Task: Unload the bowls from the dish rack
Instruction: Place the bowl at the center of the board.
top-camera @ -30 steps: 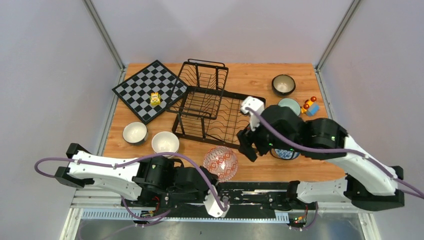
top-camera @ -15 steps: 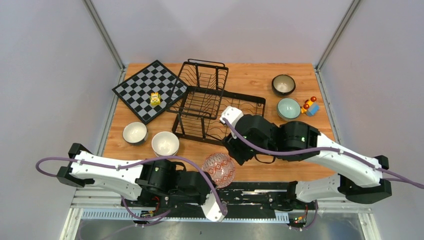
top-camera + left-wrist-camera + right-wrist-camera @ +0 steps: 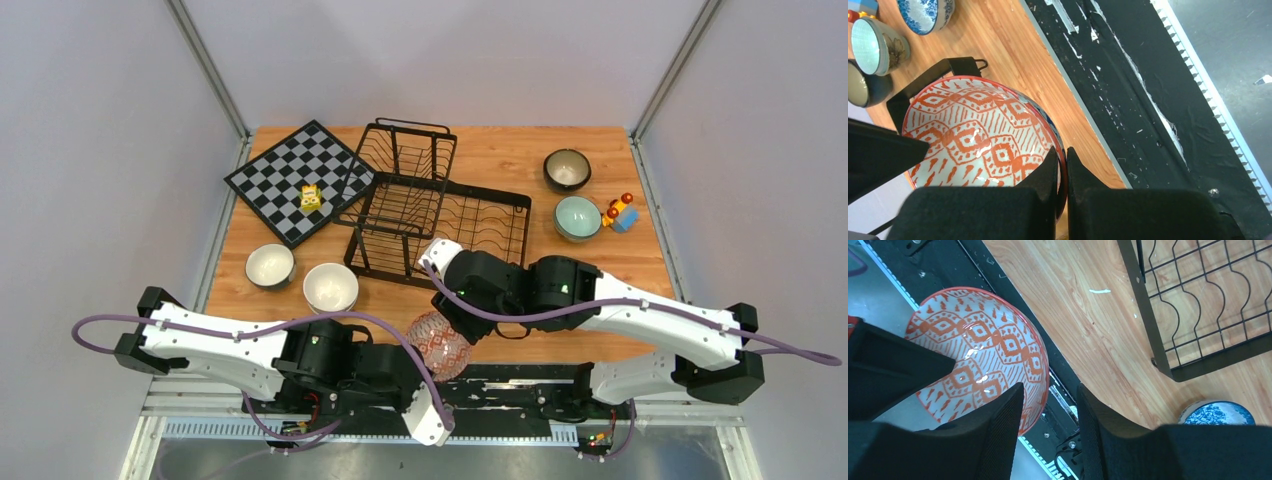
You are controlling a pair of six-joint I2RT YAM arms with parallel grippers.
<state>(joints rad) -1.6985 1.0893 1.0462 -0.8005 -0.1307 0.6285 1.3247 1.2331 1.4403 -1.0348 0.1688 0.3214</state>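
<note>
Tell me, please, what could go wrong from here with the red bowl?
1. The left hand pinches the red bowl by one small patch of rim, and the bowl hangs partly past the table's near edge; a slip could drop it off the table.
2. The open right hand straddles the rim; a bump, or an early release by the left hand, might knock the bowl loose.

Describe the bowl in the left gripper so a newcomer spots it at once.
From the black wire dish rack mid-table, move straight to the near edge of the table. There the left gripper pinches the rim of the red-patterned bowl, the only one with orange-red diamonds on white.
</note>
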